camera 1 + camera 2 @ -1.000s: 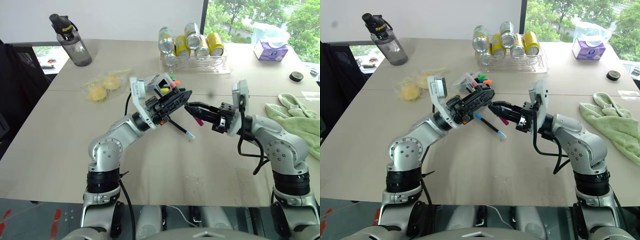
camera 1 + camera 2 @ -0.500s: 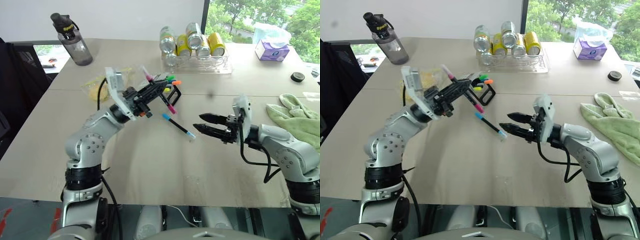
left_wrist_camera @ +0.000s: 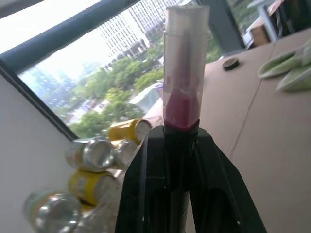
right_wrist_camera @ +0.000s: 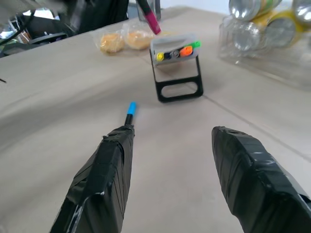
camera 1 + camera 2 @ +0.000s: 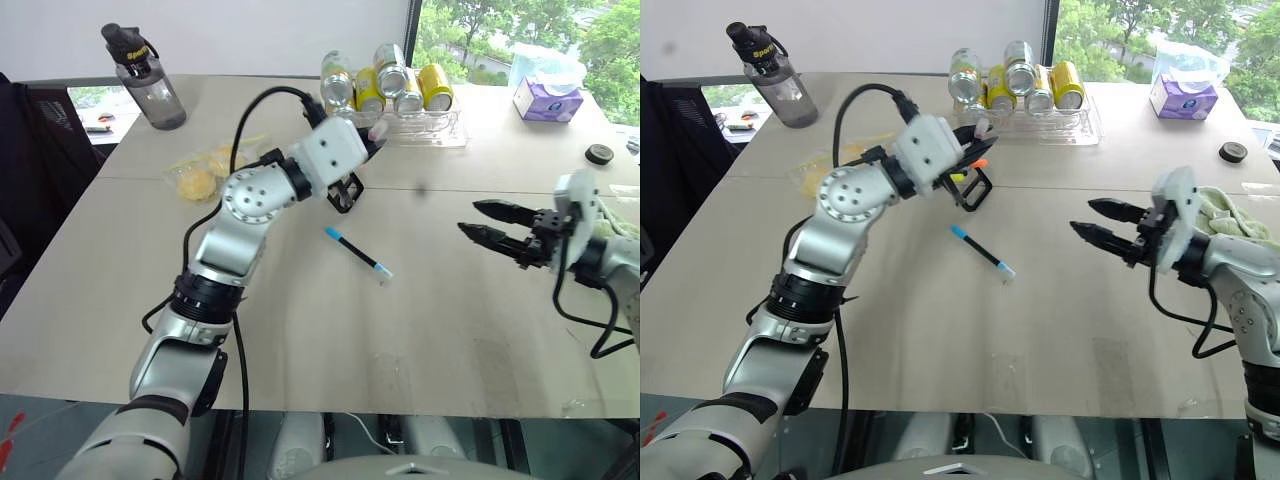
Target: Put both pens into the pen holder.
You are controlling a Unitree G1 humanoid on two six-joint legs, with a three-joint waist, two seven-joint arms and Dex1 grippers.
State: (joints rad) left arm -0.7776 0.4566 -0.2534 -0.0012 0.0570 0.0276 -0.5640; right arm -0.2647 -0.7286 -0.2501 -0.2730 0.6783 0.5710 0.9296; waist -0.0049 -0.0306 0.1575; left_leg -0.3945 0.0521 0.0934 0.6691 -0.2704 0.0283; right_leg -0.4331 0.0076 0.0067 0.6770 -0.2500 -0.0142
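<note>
While your two grippers hover apart, the left gripper pinches one pink pen above the pen holder; the right gripper is spread empty, and one blue-tipped pen lies near the holder.

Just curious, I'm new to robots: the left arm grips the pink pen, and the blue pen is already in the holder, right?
Not quite. The left gripper does grip the pink pen, but the blue pen lies on the table, apart from the holder, as the left eye view shows.
</note>
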